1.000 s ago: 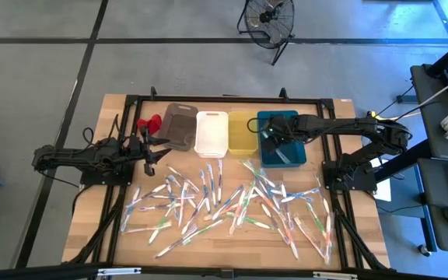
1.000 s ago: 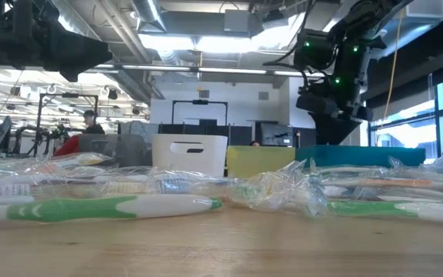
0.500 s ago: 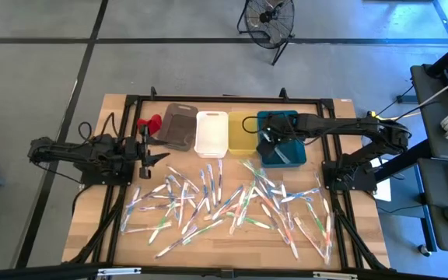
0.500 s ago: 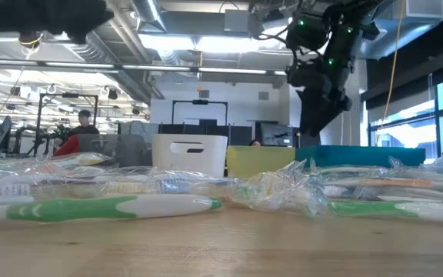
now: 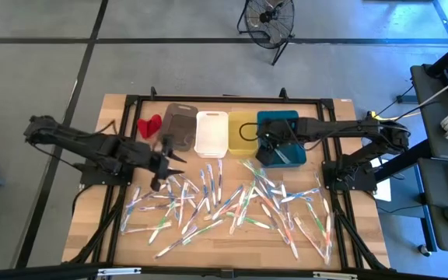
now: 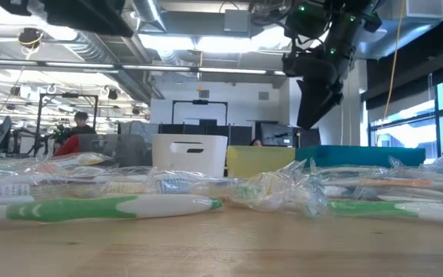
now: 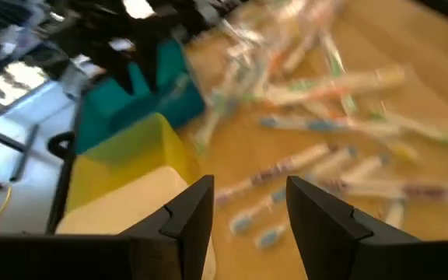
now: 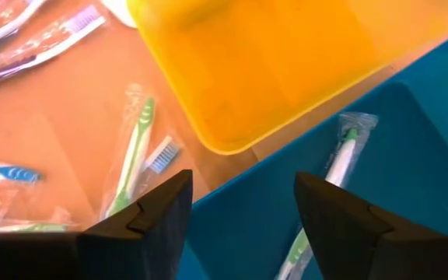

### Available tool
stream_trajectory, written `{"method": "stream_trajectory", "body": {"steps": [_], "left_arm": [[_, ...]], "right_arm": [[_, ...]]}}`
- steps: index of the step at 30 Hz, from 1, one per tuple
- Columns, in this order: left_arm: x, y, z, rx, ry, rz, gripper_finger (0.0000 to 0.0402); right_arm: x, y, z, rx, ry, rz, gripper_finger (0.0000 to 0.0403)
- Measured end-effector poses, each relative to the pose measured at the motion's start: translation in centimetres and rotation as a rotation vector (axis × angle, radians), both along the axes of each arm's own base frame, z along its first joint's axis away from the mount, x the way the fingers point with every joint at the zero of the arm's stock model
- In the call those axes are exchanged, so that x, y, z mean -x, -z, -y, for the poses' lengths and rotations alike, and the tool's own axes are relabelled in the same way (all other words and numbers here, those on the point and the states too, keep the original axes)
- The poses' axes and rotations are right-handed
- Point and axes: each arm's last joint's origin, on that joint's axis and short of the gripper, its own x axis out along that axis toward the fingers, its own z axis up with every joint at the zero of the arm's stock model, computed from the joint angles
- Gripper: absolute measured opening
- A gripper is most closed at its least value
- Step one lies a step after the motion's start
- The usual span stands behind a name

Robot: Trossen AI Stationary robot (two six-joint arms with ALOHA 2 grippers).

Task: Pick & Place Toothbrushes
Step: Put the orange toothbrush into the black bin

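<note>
High view: overhead, straight down on counter [image 5: 232, 241]. Low view: counter-level, facing room. Both share teal bin [image 5: 282, 144] at 1 o'clock.

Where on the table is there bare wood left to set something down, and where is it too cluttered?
Free: the strip of table along the near edge below the toothbrushes, and the wood between the red object and the left edge. The yellow bin looks empty too. Crowded: the whole middle, from the left gripper to the right edge.
</note>
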Motion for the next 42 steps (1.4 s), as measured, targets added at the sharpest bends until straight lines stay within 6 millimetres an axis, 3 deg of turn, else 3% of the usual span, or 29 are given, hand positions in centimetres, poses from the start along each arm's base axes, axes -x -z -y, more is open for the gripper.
{"method": "stream_trajectory", "body": {"steps": [7,15,21,28,35,42], "left_arm": [[-1.4,0.8,0.7,0.114,-0.105,-0.092,0.0157],[-1.9,1.9,0.9,0.633,-0.476,-0.140,0.0157],[-1.6,2.4,2.3,0.841,-0.398,-0.334,0.0157],[-1.8,0.2,3.3,0.900,-0.468,-0.327,0.0157],[-2.2,-0.8,3.2,0.846,-0.771,-0.413,0.0157],[-4.3,0.8,3.7,0.865,-0.995,-0.487,0.0157]], "right_arm": [[-0.2,0.0,-1.0,0.003,-0.035,0.006,0.0217],[-0.7,-0.2,-1.7,0.012,-0.069,0.047,0.0223],[-1.0,-0.4,-1.9,0.021,-0.089,0.074,0.0236],[-1.0,-0.4,-1.9,0.025,-0.100,0.076,0.0245],[-1.1,-0.4,-1.9,0.057,-0.162,0.076,0.0245],[-1.4,-0.6,-1.9,0.108,-0.250,0.085,0.0230]]}}
